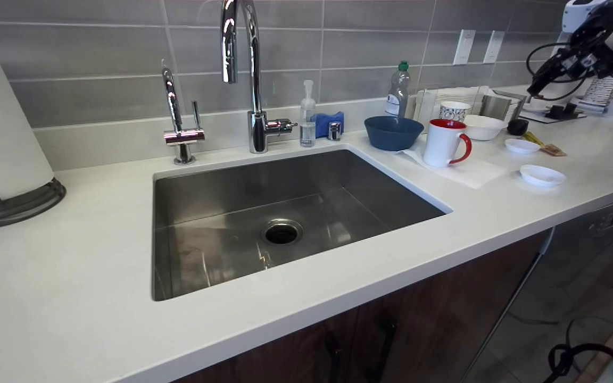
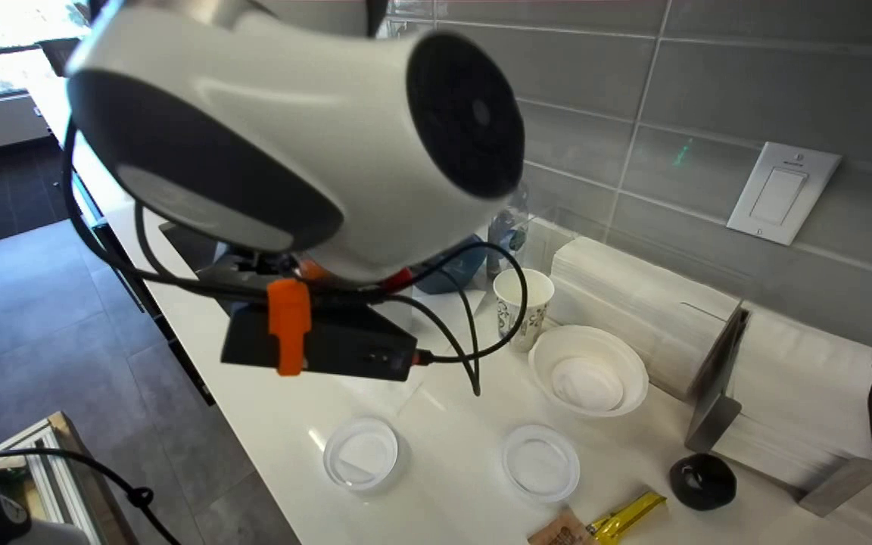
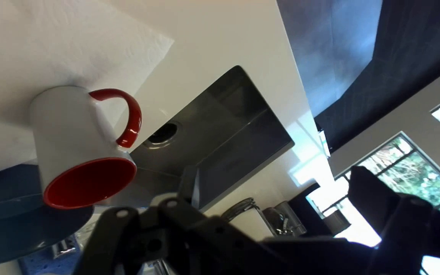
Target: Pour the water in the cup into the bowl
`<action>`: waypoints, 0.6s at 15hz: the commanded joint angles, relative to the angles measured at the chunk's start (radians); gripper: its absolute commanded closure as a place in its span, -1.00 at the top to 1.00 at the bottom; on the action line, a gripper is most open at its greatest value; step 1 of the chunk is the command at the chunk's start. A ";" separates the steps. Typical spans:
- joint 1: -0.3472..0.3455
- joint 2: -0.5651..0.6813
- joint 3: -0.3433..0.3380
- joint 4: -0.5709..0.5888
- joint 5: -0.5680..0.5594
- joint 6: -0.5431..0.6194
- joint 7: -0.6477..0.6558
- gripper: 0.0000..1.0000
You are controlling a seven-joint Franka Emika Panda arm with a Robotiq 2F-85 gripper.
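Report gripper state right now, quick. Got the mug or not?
Gripper: open, holding nothing; the mug stands outside its grasp.

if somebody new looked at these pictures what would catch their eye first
Most likely the white mug with its bright red inside and handle, standing on a paper sheet to the right of the sink in an exterior view. The blue bowl sits just left of it, a strong colour on the pale counter. The bulky white robot arm looms across the upper left of an exterior view.
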 commanded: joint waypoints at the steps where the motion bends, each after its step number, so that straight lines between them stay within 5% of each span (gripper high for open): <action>1: -0.056 -0.159 0.112 -0.015 -0.053 0.047 0.267 1.00; 9: -0.300 -0.408 0.472 0.078 0.074 -0.030 0.866 1.00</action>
